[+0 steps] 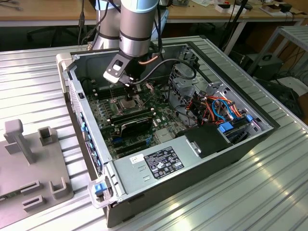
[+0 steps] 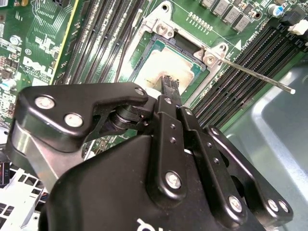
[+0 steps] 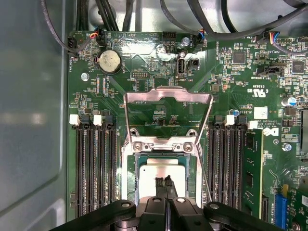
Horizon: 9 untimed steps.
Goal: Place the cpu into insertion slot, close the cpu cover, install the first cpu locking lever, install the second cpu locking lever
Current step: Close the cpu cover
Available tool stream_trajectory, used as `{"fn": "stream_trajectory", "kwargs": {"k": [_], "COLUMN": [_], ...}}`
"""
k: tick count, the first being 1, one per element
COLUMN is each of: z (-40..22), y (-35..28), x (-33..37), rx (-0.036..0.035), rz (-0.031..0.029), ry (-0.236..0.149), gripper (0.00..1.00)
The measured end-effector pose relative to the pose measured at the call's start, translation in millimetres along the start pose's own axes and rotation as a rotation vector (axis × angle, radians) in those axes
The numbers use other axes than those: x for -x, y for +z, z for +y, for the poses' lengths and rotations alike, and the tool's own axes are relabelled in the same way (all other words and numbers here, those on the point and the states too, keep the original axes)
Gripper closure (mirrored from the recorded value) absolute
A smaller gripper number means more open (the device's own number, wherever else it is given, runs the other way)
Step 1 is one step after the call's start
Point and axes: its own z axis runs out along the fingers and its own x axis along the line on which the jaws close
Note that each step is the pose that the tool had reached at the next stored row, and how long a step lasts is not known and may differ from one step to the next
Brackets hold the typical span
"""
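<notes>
Cpu [image 3: 150, 174] lies flat in the insertion slot [image 3: 137, 166], its dull silver top facing up, and it shows the same way in the second wrist view [image 2: 159, 65]. From where I stand, the arm reaches down into the open computer case [image 1: 159, 166], and the gripper [image 1: 129, 92] hangs right over the socket on the green motherboard [image 3: 231, 86].

In both wrist views the gripper [image 3: 165, 179] [image 2: 169, 83] has its two black fingers pressed together, nothing visible between them, tips directly above the cpu near one edge. Whether they actually touch the metal I cannot tell.

The cpu cover [image 3: 166, 95] is not down. It stands swung back on its hinge at the far side of the socket, and the board shows through its window.

One thin locking lever [image 2: 250, 74] sticks out loose across the memory slots [image 3: 94, 168] beside the socket. Long black memory slots flank the socket on both sides.
</notes>
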Motion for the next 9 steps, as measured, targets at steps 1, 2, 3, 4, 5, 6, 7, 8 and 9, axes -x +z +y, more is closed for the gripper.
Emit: {"fn": "stream_trajectory", "kwargs": {"k": [1, 2, 3, 4, 5, 6, 7, 8, 9], "z": [0.0, 0.1, 0.1, 0.2, 0.3, 0.4, 0.4, 0.4, 0.5], "y": [-1.5, -3.7, -6.1, -7.3, -10.4, -12.3, -14.6, -15.8, -17.2], "x": [0.0, 0.1, 0.2, 0.2, 0.3, 0.3, 0.4, 0.4, 0.4], "rx": [0.0, -0.0001, -0.0004, -0.0005, -0.0006, -0.0007, -0.0006, -0.0007, -0.0007], "rz": [0.0, -0.0001, 0.0, 0.0, 0.0, 0.0, 0.0, 0.0, 0.0], "ry": [0.0, 0.0, 0.0, 0.0, 0.0, 0.0, 0.0, 0.0, 0.0], "gripper": [0.89, 0.89, 0.89, 0.89, 0.89, 0.89, 0.89, 0.89, 0.89]}}
